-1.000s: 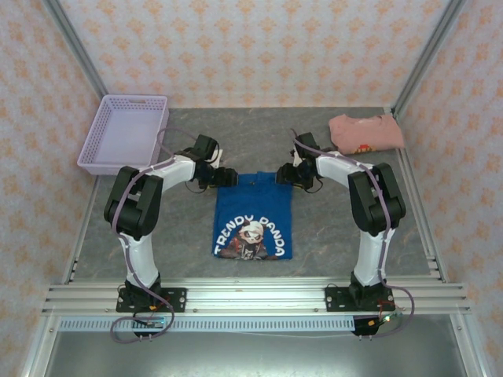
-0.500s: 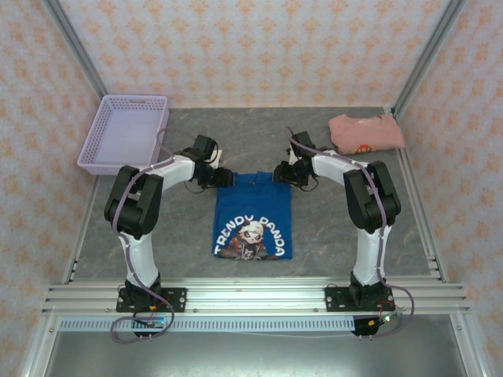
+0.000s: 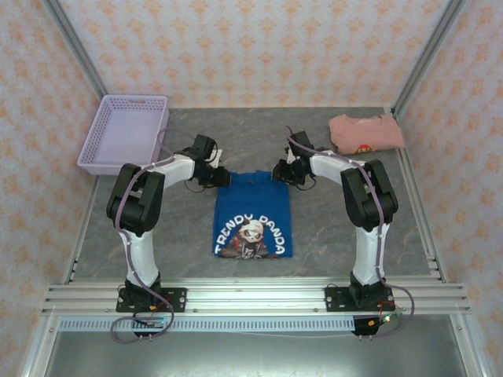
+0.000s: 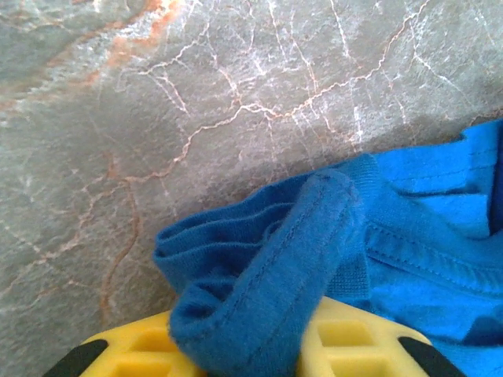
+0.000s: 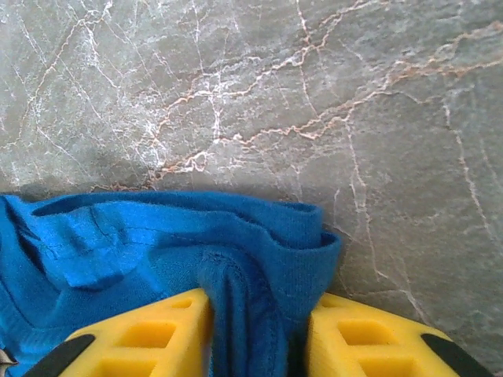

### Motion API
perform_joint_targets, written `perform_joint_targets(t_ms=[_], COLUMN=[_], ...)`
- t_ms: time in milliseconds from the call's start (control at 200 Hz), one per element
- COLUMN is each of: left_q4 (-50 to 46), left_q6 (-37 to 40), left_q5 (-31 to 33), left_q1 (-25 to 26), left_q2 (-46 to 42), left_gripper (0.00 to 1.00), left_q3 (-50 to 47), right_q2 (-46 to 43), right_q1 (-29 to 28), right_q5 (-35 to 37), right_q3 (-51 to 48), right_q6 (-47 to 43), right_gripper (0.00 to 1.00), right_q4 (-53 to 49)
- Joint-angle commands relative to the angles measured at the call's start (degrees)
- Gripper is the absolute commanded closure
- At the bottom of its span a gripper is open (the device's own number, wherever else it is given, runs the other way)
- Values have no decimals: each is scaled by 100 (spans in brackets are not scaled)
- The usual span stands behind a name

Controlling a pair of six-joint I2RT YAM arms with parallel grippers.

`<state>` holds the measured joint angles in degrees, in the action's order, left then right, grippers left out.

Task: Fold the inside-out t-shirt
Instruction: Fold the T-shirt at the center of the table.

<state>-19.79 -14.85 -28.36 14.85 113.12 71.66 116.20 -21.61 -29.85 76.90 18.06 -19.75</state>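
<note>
The shirt (image 3: 253, 216) lies flat on the table (image 3: 330, 228), print up. It is already narrowed to a tall panel that runs from between the two tools back toward the arm bases.

The left tool (image 4: 251, 338) is clamped on a bunched roll of blue hem at its own far corner of the panel. The right tool (image 5: 255, 330) pinches a matching wad at the other far corner, the cloth squeezed between its yellow pads (image 5: 141, 338).

The fabric looks like light, soft knit cotton. It creases and puckers at each grip, so I judge it will droop and drag, not hold a shape. The stitched hems are thicker and give the firmest purchase. Several layers sit in each pinch, and one could slip free if the pull is uneven. The corners already held look like the right places to hold, and lifting both together should keep the edge straight.

The table under the tools is grey, marbled with pale and rust veins. It looks smooth and matt, so the cloth should slide with little snagging.

A lilac basket (image 3: 126, 133) stands well to the left of the left tool. A pink shirt (image 3: 365, 132) lies beyond and to the right of the right tool, well apart from the blue one. Peach patterned walls (image 3: 259, 47) and metal frame posts (image 3: 75, 47) close in the space.
</note>
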Motion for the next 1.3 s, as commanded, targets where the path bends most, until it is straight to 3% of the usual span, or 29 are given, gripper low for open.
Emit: perform_joint_targets(t_ms=[0,95,365,525,861,1071,1296], left_q4=[158,168,261,326,354,89,-867], left_q6=[26,26,-15,-110,-392,-453,-230], left_q5=[-503,-478,-422,-381,-420,-368,-200], left_q1=[132,132,89,-26,-328,-349,-418], left_q2=[290,281,159,49,-323,-196,121], left_gripper=[79,84,100,100,100,100,100], left_q3=[41,41,11,-3,366,1236,3468], right_q2=[319,349,252,0,-677,-582,-330], right_q1=[-204,-208,-180,-72,270,339,491], right_q5=[-230,-249,-288,-311,-337,-246,-139], right_q3=[95,89,10,-96,-169,467,2284], right_q6=[61,96,166,197,411,341,-219], right_gripper=[69,71,88,100,100,100,100], right_q4=[450,534,915,1214,1822,1828,1205])
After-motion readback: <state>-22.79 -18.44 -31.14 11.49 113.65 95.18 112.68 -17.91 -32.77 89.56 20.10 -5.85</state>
